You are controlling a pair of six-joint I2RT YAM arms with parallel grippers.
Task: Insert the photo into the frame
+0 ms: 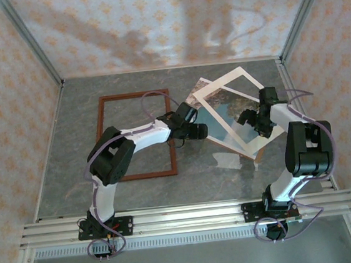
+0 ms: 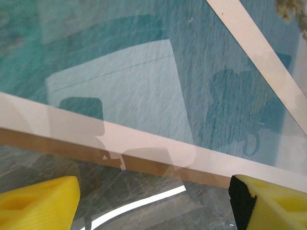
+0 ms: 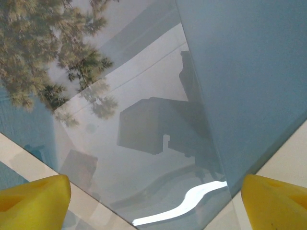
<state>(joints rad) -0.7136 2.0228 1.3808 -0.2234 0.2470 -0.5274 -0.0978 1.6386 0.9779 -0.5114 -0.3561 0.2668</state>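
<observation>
If you're counting, it's one photo (image 1: 225,110), cream-bordered with turquoise sea and a dark pine, lying tilted on the right half of the table (image 1: 74,180). It's completely outside the frame. There's one plain brown board (image 2: 48,143) under it, poking out as a thin strip along the cream edge in the left wrist view and at the photo's near corner from above.

One frame (image 1: 105,139) too, thin reddish-brown wood, flat on the table left of centre. Its right rail sits just beside the photo's left corner, not touching as far as I can tell.

Two arms and two claws. The left arm (image 1: 138,135) reaches across the frame's upper right part, and the left gripper (image 1: 197,131) hangs at the photo's left edge. It's released: its two yellow fingers (image 2: 38,201) are spread wide with nothing between them, just border, board and grey table below.

The right arm (image 1: 303,149) comes in from the right, and the right gripper (image 1: 249,116) is over the photo's right part. It's also spread wide and grasping nothing. The right wrist view shows the pine and a glossy surface reflecting the claw.
</observation>
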